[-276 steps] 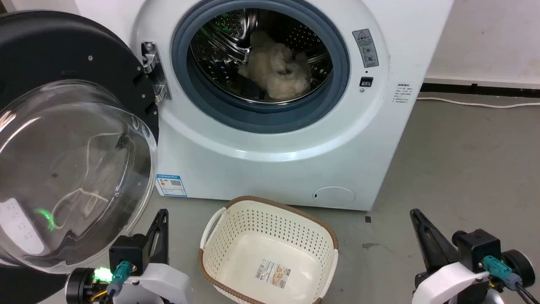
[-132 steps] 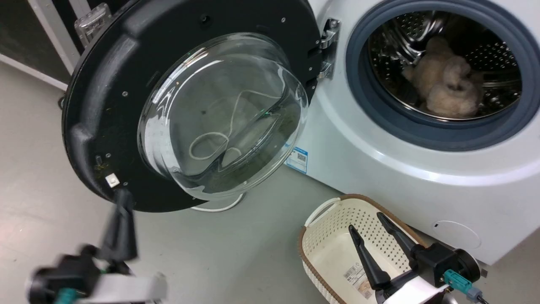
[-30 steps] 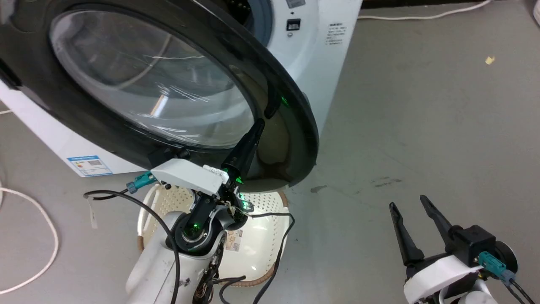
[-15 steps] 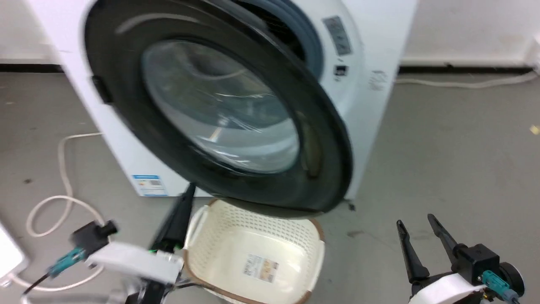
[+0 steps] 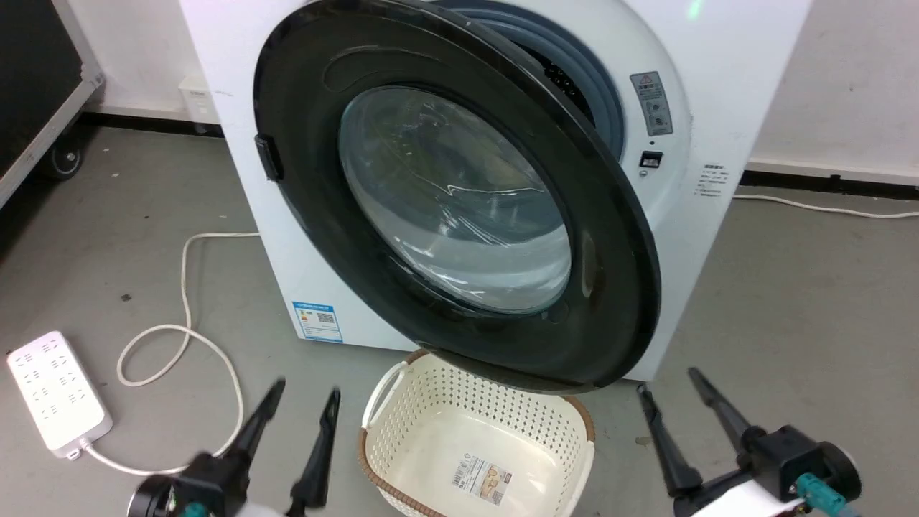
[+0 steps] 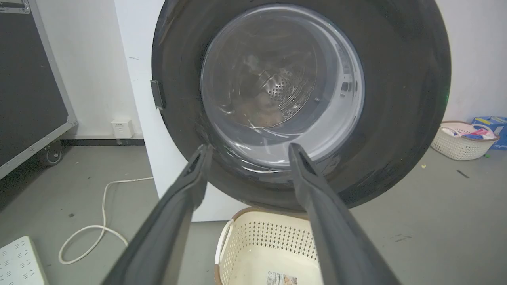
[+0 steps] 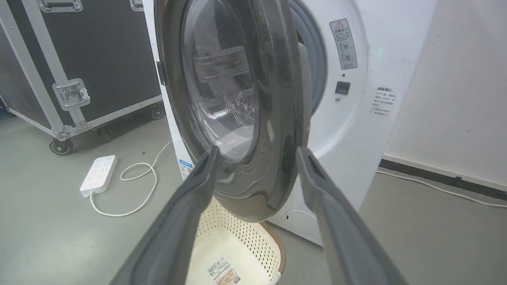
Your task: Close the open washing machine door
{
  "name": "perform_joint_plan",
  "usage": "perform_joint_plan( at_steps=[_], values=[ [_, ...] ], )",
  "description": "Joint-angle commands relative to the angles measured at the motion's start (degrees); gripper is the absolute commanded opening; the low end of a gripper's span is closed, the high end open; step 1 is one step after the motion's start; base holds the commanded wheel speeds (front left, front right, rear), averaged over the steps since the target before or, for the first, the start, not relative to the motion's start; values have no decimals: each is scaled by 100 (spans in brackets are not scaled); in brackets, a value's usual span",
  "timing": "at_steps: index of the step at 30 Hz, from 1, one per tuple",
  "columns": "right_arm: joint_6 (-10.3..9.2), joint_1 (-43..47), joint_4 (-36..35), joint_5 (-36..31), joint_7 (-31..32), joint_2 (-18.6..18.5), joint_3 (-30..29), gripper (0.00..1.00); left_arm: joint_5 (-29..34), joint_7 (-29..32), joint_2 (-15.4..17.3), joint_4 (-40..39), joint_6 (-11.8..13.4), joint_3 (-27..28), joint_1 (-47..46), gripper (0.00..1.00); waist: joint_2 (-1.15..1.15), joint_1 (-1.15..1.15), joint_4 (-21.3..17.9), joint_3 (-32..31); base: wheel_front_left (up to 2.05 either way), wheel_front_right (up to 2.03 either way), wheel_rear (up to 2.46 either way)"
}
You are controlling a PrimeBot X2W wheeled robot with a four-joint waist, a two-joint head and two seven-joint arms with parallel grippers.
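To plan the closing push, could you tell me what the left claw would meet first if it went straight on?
Probably the large round glossy black washing machine door, about the lower edge of its clear glass window; the open left claw points at it, though depth is unclear.
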Motion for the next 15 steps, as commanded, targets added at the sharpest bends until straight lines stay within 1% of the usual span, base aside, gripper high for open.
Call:
perform_joint_plan(
  at_steps=[1, 2, 3, 8, 15],
  values=[
    [5, 96, -30, 31, -4, -50, 68, 100, 132, -25, 15, 43, -39, 12, 126, 100, 0, 1, 27, -5, 0, 0, 0],
    [5, 107, -33, 49, -1, -70, 131, 100, 243, -25, 2, 83, -68, -1, 168, 100, 0, 1, 48, -7, 0, 0, 0],
    [5, 93, -45, 179, 60, -157, 390, 0, 400, -25, -108, 154, -123, 44, 225, 100, 0, 1, 93, 9, 0, 0, 0],
    [5, -132, -171, 375, 127, -421, 827, 0, 596, -25, -210, 231, -245, 110, 187, 100, 0, 1, 193, 137, 0, 0, 0],
    [5, -937, -143, 829, 406, -966, 1104, 0, 765, -26, -441, 238, -341, 146, 15, 100, 0, 1, 432, 568, 0, 0, 0]
  ],
)
